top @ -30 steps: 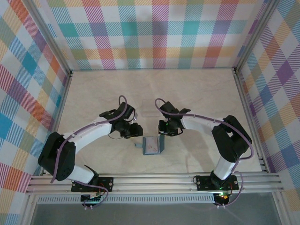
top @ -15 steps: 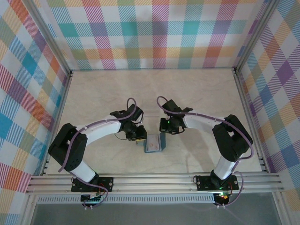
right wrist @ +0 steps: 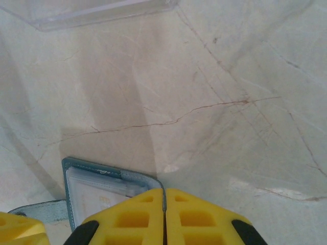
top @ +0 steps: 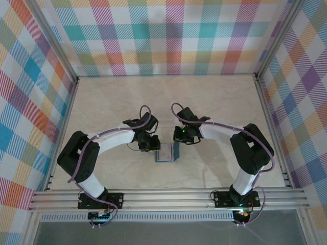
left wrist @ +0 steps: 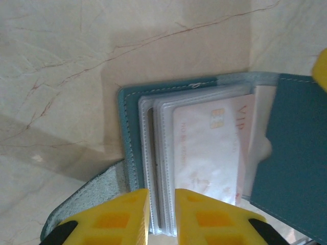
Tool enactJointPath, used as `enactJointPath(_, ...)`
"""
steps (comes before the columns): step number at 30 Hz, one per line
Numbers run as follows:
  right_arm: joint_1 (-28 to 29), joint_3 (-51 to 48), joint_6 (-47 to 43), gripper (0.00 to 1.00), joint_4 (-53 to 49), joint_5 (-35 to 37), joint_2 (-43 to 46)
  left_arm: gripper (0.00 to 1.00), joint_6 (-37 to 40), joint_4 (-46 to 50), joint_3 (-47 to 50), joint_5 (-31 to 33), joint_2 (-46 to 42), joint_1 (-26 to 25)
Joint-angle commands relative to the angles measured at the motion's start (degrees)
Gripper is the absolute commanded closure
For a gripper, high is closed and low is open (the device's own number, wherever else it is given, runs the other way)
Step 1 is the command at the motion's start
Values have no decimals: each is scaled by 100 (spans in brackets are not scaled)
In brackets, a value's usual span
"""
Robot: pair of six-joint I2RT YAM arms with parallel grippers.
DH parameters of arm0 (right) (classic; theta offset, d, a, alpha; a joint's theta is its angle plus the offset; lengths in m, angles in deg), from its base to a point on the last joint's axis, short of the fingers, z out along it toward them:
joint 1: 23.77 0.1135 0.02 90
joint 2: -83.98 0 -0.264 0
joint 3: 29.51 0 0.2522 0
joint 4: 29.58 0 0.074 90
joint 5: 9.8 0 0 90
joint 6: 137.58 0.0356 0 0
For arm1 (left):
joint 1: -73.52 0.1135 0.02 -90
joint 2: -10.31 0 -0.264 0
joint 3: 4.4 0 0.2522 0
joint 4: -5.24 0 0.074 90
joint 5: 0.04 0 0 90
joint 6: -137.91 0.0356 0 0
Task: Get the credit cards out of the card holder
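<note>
Teal stitched-leather bifold card holder (left wrist: 129,132) laid open on veined beige table (right wrist: 204,76). Whitish glossy credit card (left wrist: 209,153) seen inside clear plastic sleeves (left wrist: 153,153). Upright flap pinched by right gripper (right wrist: 164,217). Sleeve edges flanked by left gripper (left wrist: 162,214), narrow gap; grip cannot be told.

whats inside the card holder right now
Inside the open card holder are clear plastic sleeves, with a whitish card bearing a gold chip in the top one. Any cards behind it are covered, so their number cannot be told.
</note>
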Motion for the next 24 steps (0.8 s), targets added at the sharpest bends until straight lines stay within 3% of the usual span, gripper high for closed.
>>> enactJointPath(1,-36,11,71,86,-8,155,17,81,38,15,-150,53,134,10)
enactJointPath(12,-30,-63,15,37,-1203,734,224,83,48,4,-16,157,160,97)
enactJointPath(16,9,-233,7,31,-1416,957,344,84,-77,-105,107,239,-38,191)
enactJointPath(24,98,-280,-211,27,-1559,983,644,84,-109,-209,129,65,113,326)
